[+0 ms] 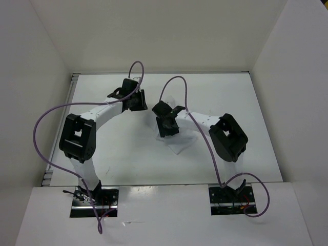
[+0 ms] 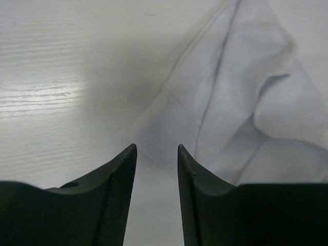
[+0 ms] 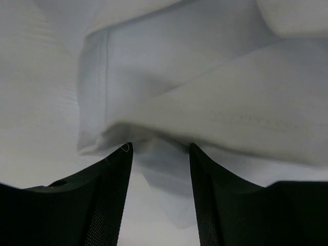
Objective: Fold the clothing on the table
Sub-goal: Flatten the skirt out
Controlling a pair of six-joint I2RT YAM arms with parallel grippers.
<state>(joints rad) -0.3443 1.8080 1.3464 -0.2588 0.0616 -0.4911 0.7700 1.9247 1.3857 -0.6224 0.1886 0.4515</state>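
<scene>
The clothing [image 1: 180, 142] lies crumpled on the table [image 1: 128, 159], a little right of the middle. The right gripper [image 1: 166, 125] stands at its left edge, and the left gripper [image 1: 137, 100] is farther back and more to the left. In the top view the white cloth is hard to separate from the white table, so its outline near the left gripper cannot be told there. The left wrist view shows it better: the jaws stand moderately apart and pinch nothing, and a hemmed edge of the clothing runs down toward the gap, with bare table beside it. In the right wrist view the jaws are wide apart. A thick folded edge with a stitched hem lies just in front of the fingertips, and a lower layer reaches into the gap without being squeezed. Only the top view shows both grippers together.
</scene>
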